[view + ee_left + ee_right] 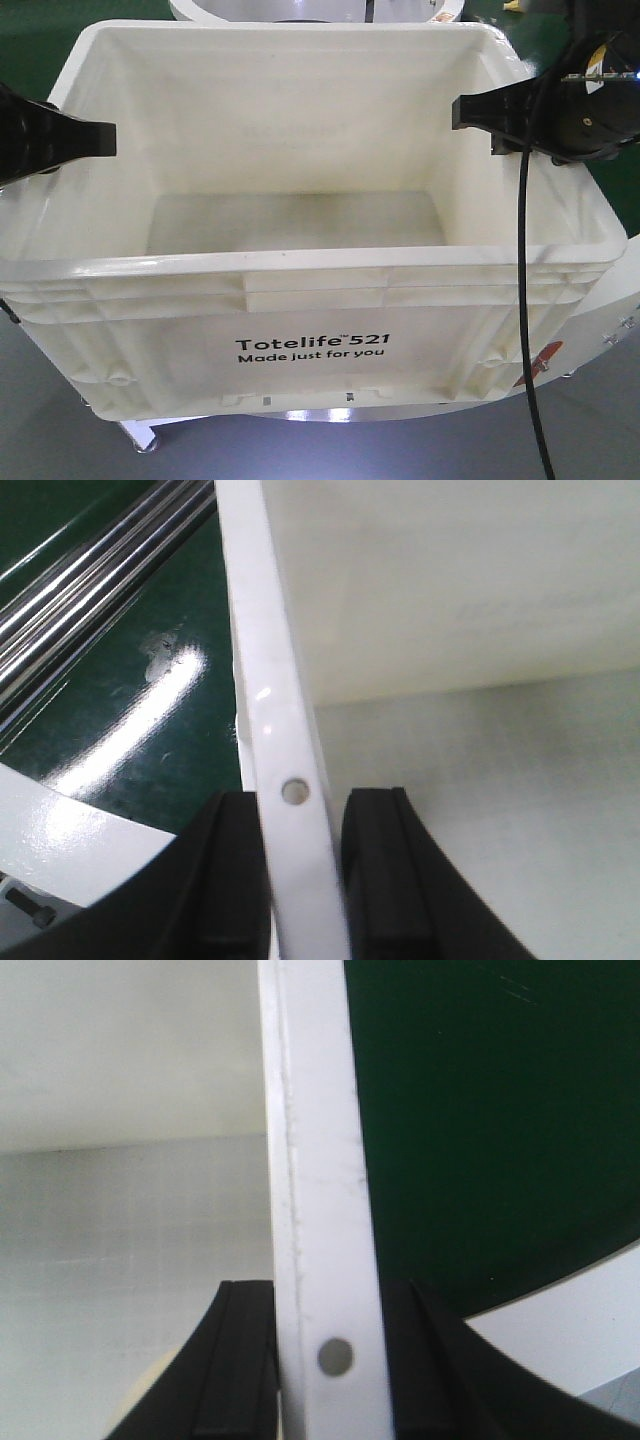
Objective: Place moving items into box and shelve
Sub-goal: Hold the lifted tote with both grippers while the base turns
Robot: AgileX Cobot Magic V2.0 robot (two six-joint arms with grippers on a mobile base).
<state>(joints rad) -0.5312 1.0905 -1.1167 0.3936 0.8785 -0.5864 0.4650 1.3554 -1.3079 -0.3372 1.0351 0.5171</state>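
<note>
Left gripper (92,139): clamped on the left rim of the white crate (150,345), with one finger inside the wall and one outside.
Right gripper (478,110): pinching the right rim the same way, opposite the left gripper. The paired hold looks meant for a level lift toward a shelf.
Crate: upright, printed side near, held up above a white platform (615,300).
Plush toys: none clearly in view. The visible crate floor is bare but for a pale, rounded item at the near right, and its near strip is hidden by the wall.
Room: green floor (40,30) far, grey near — chrome bars (90,570) at left.
</note>
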